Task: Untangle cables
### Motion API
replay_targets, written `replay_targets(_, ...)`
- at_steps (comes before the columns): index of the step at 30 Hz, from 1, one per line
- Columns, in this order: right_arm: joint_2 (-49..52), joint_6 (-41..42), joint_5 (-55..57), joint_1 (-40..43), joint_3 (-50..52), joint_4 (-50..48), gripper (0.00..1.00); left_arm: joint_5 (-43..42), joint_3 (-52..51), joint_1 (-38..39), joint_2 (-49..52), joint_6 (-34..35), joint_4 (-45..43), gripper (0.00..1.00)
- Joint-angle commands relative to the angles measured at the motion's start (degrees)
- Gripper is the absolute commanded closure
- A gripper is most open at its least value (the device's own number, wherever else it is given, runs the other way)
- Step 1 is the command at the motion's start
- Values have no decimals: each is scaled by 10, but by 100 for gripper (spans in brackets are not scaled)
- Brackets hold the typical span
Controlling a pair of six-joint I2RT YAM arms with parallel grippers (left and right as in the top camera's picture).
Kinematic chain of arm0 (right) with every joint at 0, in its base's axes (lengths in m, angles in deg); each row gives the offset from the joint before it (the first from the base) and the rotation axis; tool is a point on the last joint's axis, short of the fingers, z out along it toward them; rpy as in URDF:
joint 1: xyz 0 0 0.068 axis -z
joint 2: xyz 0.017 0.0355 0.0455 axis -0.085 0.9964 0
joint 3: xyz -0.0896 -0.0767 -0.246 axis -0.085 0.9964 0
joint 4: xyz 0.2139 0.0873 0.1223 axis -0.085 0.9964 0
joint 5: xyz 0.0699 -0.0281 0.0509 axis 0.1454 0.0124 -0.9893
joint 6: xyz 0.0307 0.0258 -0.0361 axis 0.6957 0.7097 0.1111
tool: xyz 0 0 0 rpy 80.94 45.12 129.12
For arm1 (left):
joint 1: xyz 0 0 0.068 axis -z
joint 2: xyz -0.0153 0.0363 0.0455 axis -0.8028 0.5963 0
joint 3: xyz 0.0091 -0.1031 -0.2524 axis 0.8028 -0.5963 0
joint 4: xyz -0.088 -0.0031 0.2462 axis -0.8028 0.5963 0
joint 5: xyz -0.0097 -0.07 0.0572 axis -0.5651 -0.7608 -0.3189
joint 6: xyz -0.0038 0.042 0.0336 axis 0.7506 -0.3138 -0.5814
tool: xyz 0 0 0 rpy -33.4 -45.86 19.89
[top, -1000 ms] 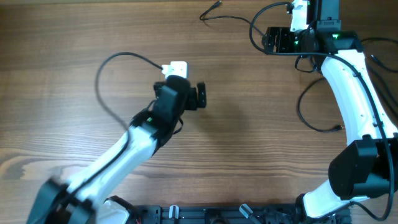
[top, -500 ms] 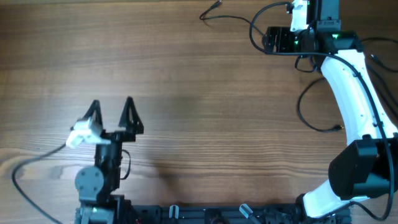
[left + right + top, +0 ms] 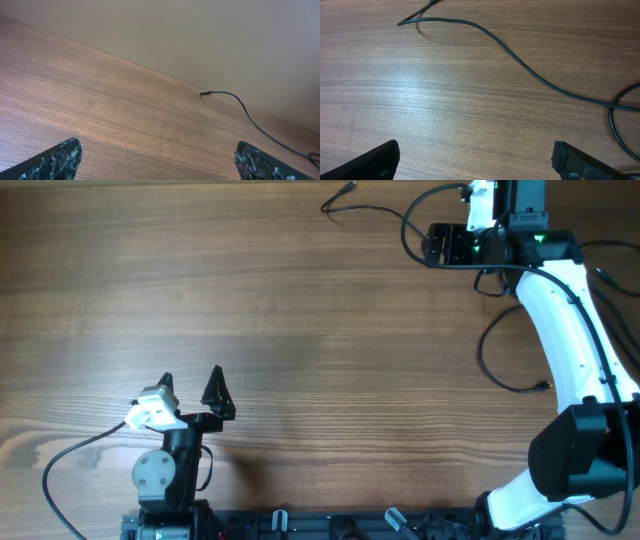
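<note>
**Step in hand.** No knot or bundle shows in any view. The cables lie as loose strands in the upper right of the wooden table [image 3: 300, 300]. The upper cable [image 3: 372, 207] runs from top centre toward the right gripper [image 3: 432, 245]. The right-hand cable [image 3: 482, 352] curves down the right side, beside the right arm [image 3: 560, 330]. In my judgement the separating is largely done, and this is a pause between moves or a final check. Whether the strands cross under the right arm cannot be told.

**Next move.** If any crossing is left near the top right corner, the right gripper is the one placed to deal with it. It would need to descend onto a single strand, close on it and draw it clear of the others.

**Pose.**
- The left arm [image 3: 160, 475] is folded close to its base at the lower left. The left gripper [image 3: 190, 382] points up the frame with its jaws wide apart and nothing between them. Its wrist view shows only bare wood and a distant cable.
- The right arm reaches to the upper right. The right gripper's jaws are also spread and empty. In its wrist view it hovers above the table, with a cable and its plug end [image 3: 400, 23] crossing ahead of the fingertips and not touching them.
</note>
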State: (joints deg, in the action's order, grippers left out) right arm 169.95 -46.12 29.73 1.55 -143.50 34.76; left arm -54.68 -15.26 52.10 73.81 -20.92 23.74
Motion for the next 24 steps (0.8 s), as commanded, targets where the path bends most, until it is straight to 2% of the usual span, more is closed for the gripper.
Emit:
replay_targets(1, -10, 8, 5, 0, 4, 0, 0, -6, -3, -5, -7, -9, 3, 0)
replay_targets(24, -23, 6, 21, 0, 4, -8, 0, -6, -3, -5, -6, -9, 3, 0)
